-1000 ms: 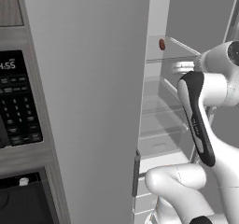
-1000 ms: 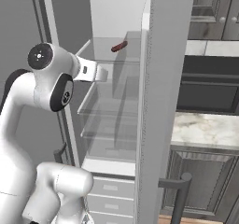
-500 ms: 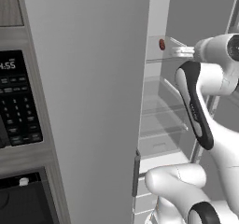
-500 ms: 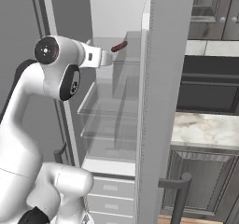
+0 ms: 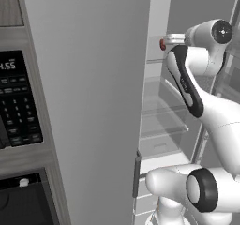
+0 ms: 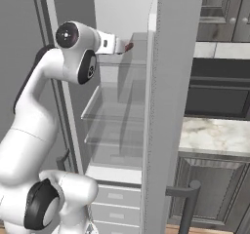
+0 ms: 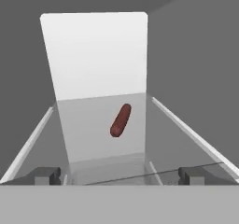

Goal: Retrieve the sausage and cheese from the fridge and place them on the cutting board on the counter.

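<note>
The sausage (image 7: 120, 120), a slim reddish-brown link, lies on the top glass shelf (image 7: 93, 139) of the open fridge (image 6: 119, 13). My gripper (image 7: 120, 175) is open just in front of it, level with that shelf, and its two fingertips (image 7: 46, 175) stand wide apart with nothing between them. From the right base view the hand (image 6: 113, 44) reaches in from the left, and the sausage (image 6: 129, 47) shows just past it. The left base view shows the end of the sausage (image 5: 162, 44) beside the hand. The cheese and the cutting board are out of view. A strip of the counter (image 6: 215, 135) shows at right.
The fridge's right grey door is open, and the left one is shut. Below the top shelf are more glass shelves (image 6: 114, 116) and white drawers (image 6: 112, 199). A black keypad panel (image 5: 18, 102) sits at far left. A dark built-in oven (image 6: 219, 91) stands above the counter.
My arm has lifted the hand from just below the top shelf up to its level and pushed it in toward the sausage. The jaws have stayed open.
</note>
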Tool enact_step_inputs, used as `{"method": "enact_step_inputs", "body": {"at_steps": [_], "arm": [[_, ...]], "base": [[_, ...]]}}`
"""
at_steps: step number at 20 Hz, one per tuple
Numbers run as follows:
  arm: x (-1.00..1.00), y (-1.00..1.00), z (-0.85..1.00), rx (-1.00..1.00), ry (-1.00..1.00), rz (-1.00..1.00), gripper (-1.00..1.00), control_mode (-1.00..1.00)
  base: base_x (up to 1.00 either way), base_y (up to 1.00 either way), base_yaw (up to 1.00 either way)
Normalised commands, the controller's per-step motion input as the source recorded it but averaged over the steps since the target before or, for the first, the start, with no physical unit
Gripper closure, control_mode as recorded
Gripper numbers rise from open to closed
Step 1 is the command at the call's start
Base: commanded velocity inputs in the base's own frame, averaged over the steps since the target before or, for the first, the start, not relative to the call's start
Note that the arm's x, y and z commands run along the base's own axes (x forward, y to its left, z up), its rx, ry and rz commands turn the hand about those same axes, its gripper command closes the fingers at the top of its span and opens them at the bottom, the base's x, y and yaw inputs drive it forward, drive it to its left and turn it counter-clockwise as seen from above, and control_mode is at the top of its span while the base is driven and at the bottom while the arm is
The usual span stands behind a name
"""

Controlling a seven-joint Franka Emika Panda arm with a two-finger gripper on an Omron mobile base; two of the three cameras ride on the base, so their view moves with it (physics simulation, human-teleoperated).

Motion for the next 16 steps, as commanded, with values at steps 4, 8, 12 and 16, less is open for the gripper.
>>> {"method": "enact_step_inputs", "body": {"at_steps": [4,8,12,16], "arm": [[0.51,-0.17,0.00,0.00,0.01,0.00,-1.00,-1.00],[0.54,-0.09,0.00,0.00,0.04,0.00,-1.00,-1.00],[0.55,0.00,0.00,0.00,0.16,0.00,-1.00,-1.00],[0.41,0.00,-0.06,0.00,0.14,0.02,-1.00,-1.00]], "base": [[0.00,0.00,0.00],[0.00,0.00,0.00],[0.00,0.00,0.00],[0.00,0.00,0.00]]}}
